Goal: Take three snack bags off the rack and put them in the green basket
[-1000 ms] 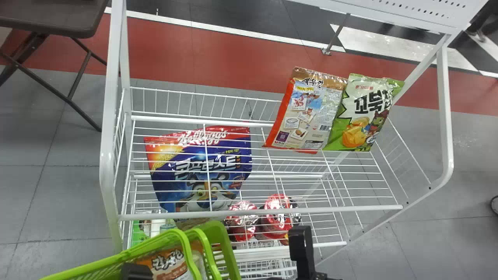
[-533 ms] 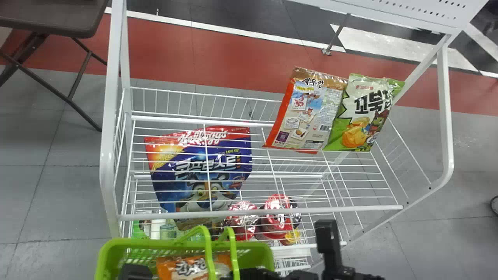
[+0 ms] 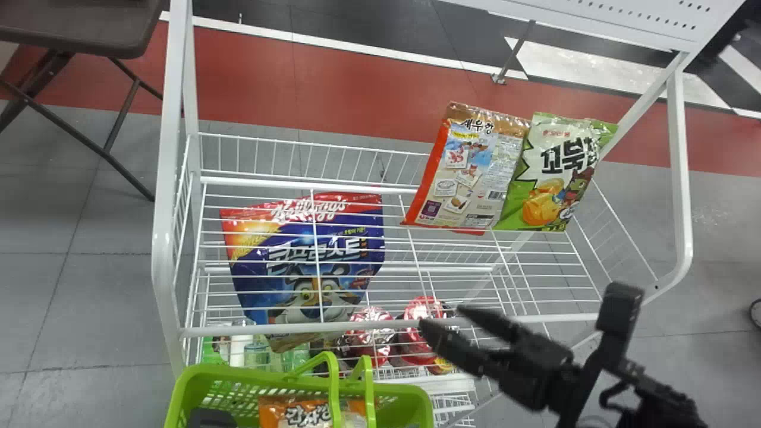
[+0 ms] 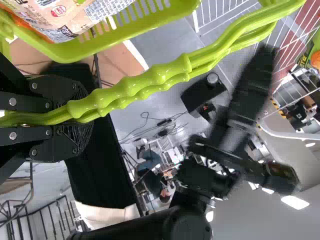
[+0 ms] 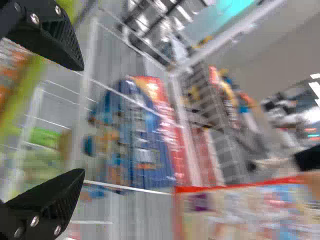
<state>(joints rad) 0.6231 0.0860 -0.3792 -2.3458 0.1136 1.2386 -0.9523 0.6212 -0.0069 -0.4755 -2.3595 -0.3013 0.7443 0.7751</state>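
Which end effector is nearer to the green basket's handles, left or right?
Left. The left end effector is closed around the handles; the right end effector is open, apart from them, on their right in the head view.

A dark-topped table (image 3: 77,30) stood at the left, over grey floor tiles (image 3: 89,309) and a red band (image 3: 333,83); bright ceiling lights (image 4: 295,202) shone.

Right hand (image 3: 441,317), fingers parted, white wire rack (image 5: 84,102), blue bag (image 5: 150,150) behind its wires, red-edged snack bag (image 5: 240,210)

Snack bags (image 3: 469,172) on a wire rack (image 3: 163,255) suggest a shop-like setting.
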